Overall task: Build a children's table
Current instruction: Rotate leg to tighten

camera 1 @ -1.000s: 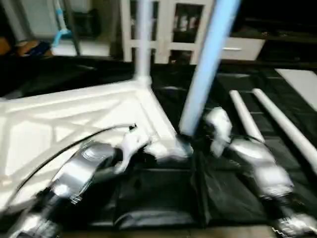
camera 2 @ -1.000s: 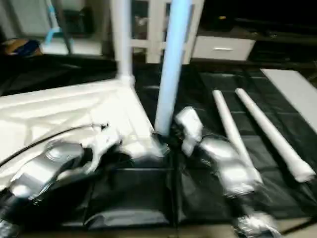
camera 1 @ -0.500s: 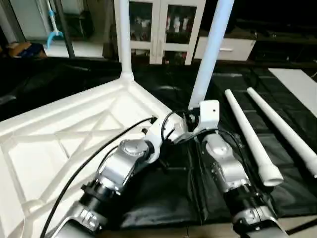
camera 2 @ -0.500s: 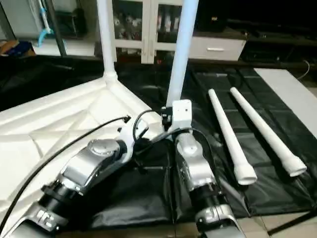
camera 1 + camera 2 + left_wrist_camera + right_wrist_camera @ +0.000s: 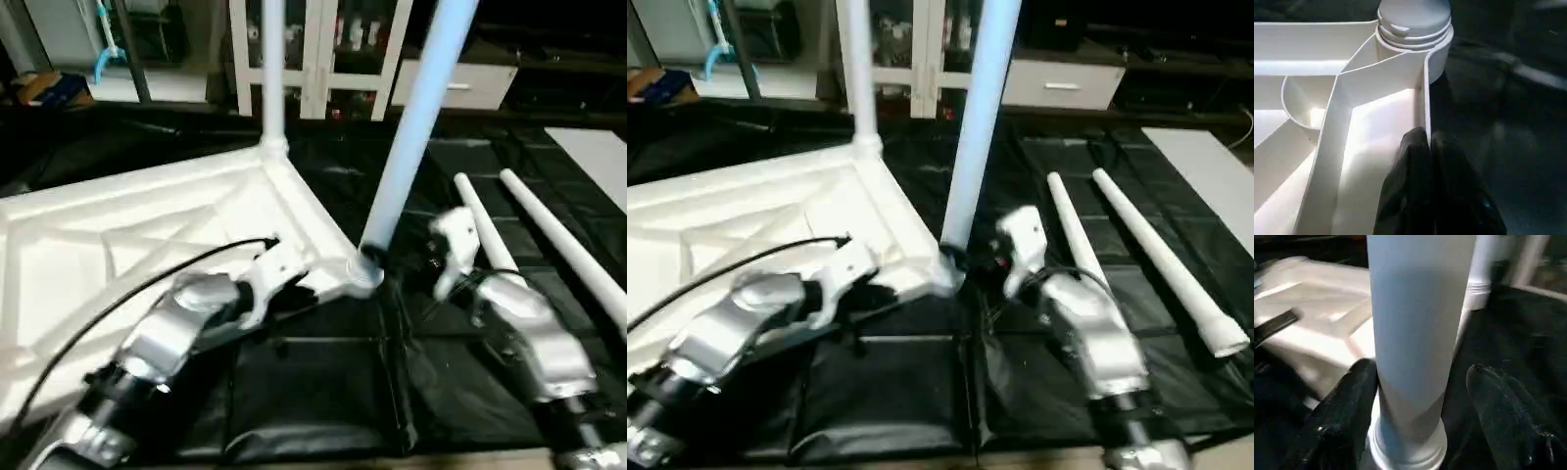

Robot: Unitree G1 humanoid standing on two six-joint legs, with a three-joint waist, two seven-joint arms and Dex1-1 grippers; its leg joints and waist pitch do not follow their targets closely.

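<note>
Table top (image 5: pixel 147 245) lies underside up, left and centre of the head view, on black sheeting (image 5: pixel 323 382). One leg (image 5: pixel 272 78) stands at its far corner, another (image 5: pixel 411 137) at the near corner. Two spare legs (image 5: pixel 1156 255) lie at right.

Left gripper (image 5: pixel 1429 147): fingers pressed together, set against the top's edge rib. Right gripper (image 5: pixel 1418 382): fingers spread either side of the near leg's base, the right one clearly off it.

Hollow plastic: probably light, stiff, slick. Best gripped low, near the socket.

the right gripper (image 5: pixel 1420 396) has opened wider around the near standing leg (image 5: pixel 416 127)
</note>
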